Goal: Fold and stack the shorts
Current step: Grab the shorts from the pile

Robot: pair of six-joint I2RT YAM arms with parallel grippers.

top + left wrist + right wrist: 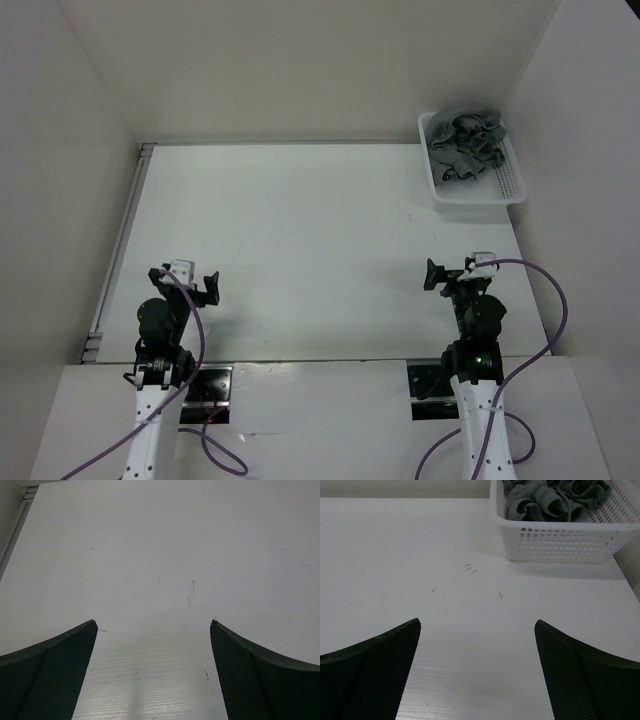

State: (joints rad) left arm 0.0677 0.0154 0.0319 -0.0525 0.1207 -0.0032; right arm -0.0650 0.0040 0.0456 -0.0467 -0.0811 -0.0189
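Left hand [154, 625] is hovering low over the counter [300, 220] at lower left of the overhead frame, fingers spread wide, gripping nothing. Right hand [477, 622] is hovering the same way at lower right, jaws wide apart, also holding nothing. Both are pointing toward the far wall. In each wrist view the dark textured fingers [375, 675] are framing white counter with a few faint scratch marks on it. A purple cable [555, 310] is looping out from the right arm.

Shorts [463, 145] are lying bunched and crumpled, grey, inside the white mesh basket [480, 198]. The basket is sitting on the counter in the upper right corner of the overhead frame, close by the right wall. It is well apart from the right hand and farther from the left hand.
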